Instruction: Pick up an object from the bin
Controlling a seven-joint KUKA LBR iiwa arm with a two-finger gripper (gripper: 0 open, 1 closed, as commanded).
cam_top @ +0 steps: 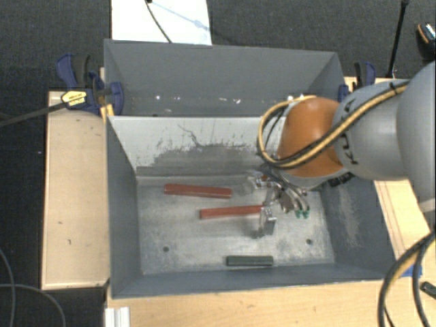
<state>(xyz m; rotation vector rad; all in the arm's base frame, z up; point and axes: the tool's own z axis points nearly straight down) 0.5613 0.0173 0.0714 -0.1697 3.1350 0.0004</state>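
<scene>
The gripper (267,222) seemingly touches the three-o'clock end of the lower red-brown stick (228,213); apart or together, I cannot tell. Straddle it squarely before closing.

Even, moderate light falls on the bin (225,73) from above. Tiny glints along its back wall, a soft sheen on the orange cover (306,135) over its right side, faint shadow beneath. Paper (163,12) behind the bin glares white.

Dark speckled carpet floor (41,39), thin black cables (30,114) trailing across it
</scene>
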